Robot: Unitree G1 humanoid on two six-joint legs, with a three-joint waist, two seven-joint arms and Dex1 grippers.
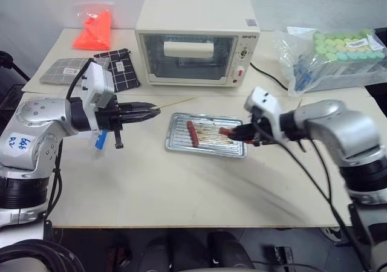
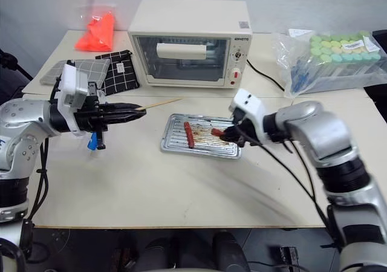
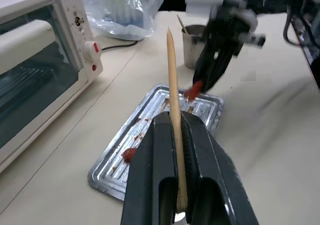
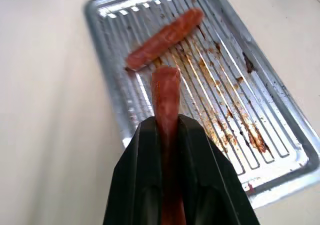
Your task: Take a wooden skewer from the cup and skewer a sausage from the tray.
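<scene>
My left gripper (image 1: 158, 107) is shut on the wooden skewer (image 1: 178, 102), which runs level with its point aimed right, toward the tray. From the left wrist, the skewer (image 3: 172, 75) lies clamped between the fingers. My right gripper (image 1: 233, 133) hovers over the right part of the silver tray (image 1: 181, 146), shut on the sausage (image 4: 166, 95), whose red end sticks out past the fingertips. A second sausage (image 1: 193, 133) lies in the tray's left part. The grey cup (image 3: 192, 47) stands behind my right hand in the left wrist view.
A cream toaster oven (image 1: 196, 42) stands behind the tray. A plastic bag of coloured-lidded tubes (image 1: 338, 54) lies at the back right. Checked cloths (image 1: 118, 66) and an orange bag (image 1: 94, 30) lie at the back left. A blue item (image 1: 101, 139) sits under my left hand.
</scene>
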